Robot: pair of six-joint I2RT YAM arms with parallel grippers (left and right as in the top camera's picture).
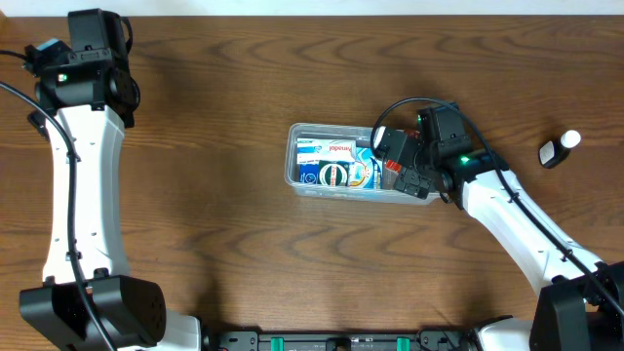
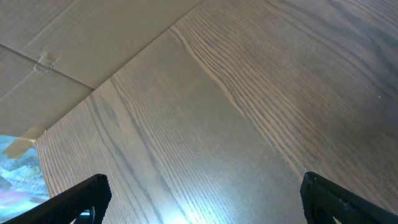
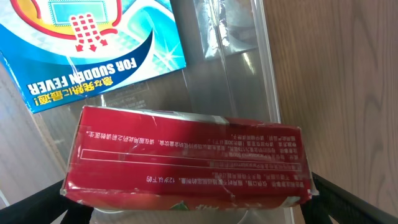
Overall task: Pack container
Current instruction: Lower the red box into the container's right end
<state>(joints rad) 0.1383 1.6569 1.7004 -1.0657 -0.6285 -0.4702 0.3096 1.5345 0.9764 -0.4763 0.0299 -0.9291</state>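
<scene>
Fingers first: the left fingers [image 2: 81, 196] were spread wide over bare worktop [image 2: 236, 124] with nothing between them. On the other side, the right fingers [image 3: 357, 202] stood wide as well, one off each end of a red box [image 3: 186, 155] lying inside the container [image 3: 239, 56]. They looked released to me, though I couldn't tell whether the tips brushed the box ends.

The right wrist view was the only one giving that red box properly. From overhead the right arm [image 1: 517, 219] covered that end of the container, so the box was mostly hidden. The same close view also showed a blue box [image 3: 93, 50] flat beside the red one. The overhead made up for it with the layout: container near the middle of the worktop, left arm [image 1: 83, 185] way off at the far left, and a small dark bottle [image 1: 560, 149] with a white cap lying well apart to the right.

Count: two arms, one container, one bottle outside it, one red box and one blue box up close. The overhead showed a few blue-and-white packs [image 1: 336, 166] inside, too jumbled for an exact number.
</scene>
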